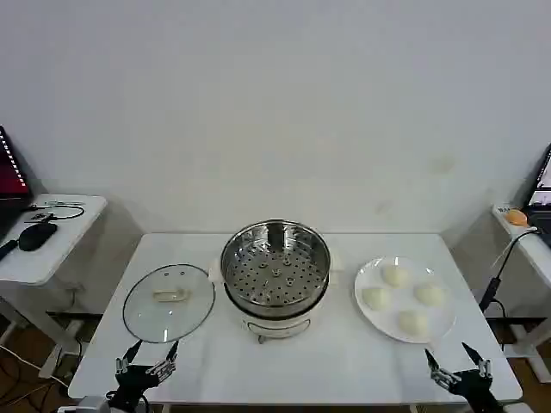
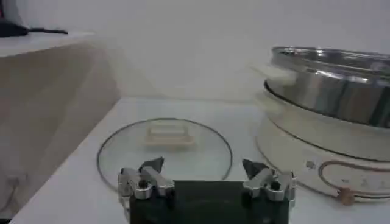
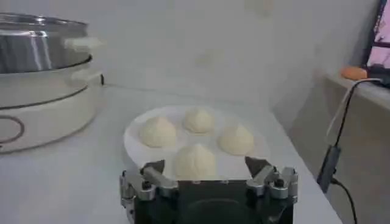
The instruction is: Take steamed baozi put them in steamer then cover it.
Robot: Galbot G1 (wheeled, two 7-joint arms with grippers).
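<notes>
A: Head view first: the four small round cream-white steamed baozi (image 1: 403, 298) sit on a flat round white plate (image 1: 365, 280) toward the right edge of the white desk (image 1: 344, 361). The round shiny stainless-steel steamer (image 1: 275, 268) stands at the desk's middle on its white electric base, its perforated tray bare. The round clear glass cover (image 1: 169, 302) with its small cream-white handle lies flat toward the left edge.

B: And the grippers?

A: Both wait at the near edge. The left gripper (image 1: 146, 362) hangs just short of the cover with its fingers spread apart and holding nothing. The right gripper (image 1: 457, 365) sits just short of the plate, likewise spread and empty.

B: How do the buns look to handle?

A: Soft and light, I'd judge, with smooth skin that dents easily. The right wrist view shows the nearest bun (image 3: 195, 161) lined up between the fingers. I'd close gently across its widest part, low on the sides, and only until it holds.

B: The cover?

A: Stiff, heavier, breakable and slick on the glass. The left wrist view shows the handle (image 2: 170, 135) standing proud at centre; that is the place to grip, not the metal rim.
</notes>
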